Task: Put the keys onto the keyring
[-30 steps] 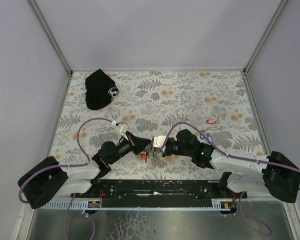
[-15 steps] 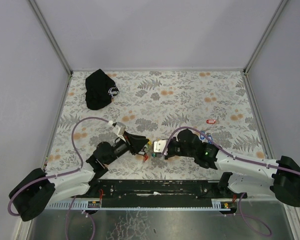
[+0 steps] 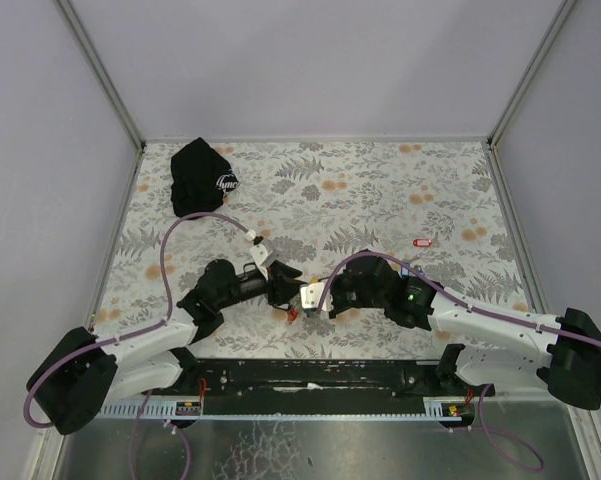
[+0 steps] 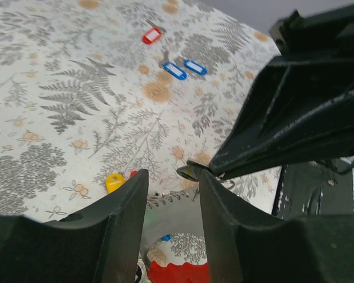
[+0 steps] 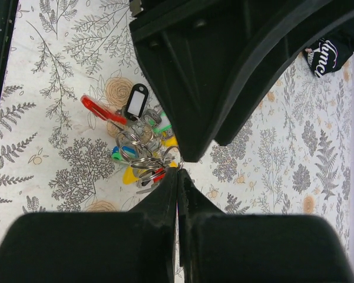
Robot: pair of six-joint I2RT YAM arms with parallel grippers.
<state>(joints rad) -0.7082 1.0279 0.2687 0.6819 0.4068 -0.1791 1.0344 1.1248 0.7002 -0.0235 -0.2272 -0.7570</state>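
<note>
In the left wrist view my left gripper (image 4: pixel 172 206) is part open at the keyring's grey-white bar (image 4: pixel 174 215), with its red rounded piece (image 4: pixel 182 272) below. My right gripper (image 5: pixel 178 172) is shut, pinching a thin metal ring (image 5: pixel 181 165) at the edge of a bunch of keys (image 5: pixel 140 150) with yellow, green, blue, red and black tags. The two grippers meet tip to tip at the near middle of the table, left (image 3: pixel 283 287) and right (image 3: pixel 306 296), with the bunch (image 3: pixel 292 313) just below them. A yellow tag (image 4: pixel 113 181) lies under them.
A lone red tag (image 3: pixel 423 242) and two blue tags (image 3: pixel 410 270) lie right of the grippers; they also show in the left wrist view as red (image 4: pixel 152 35) and blue (image 4: pixel 175 71). A black cap (image 3: pixel 200 178) lies far left. Metal rails edge the flowered table.
The left arm has swung its elbow in and its cable has arched higher. The right gripper has barely shifted. The left gripper has opened partway, the right stays closed, and both stay together over the key bunch.
</note>
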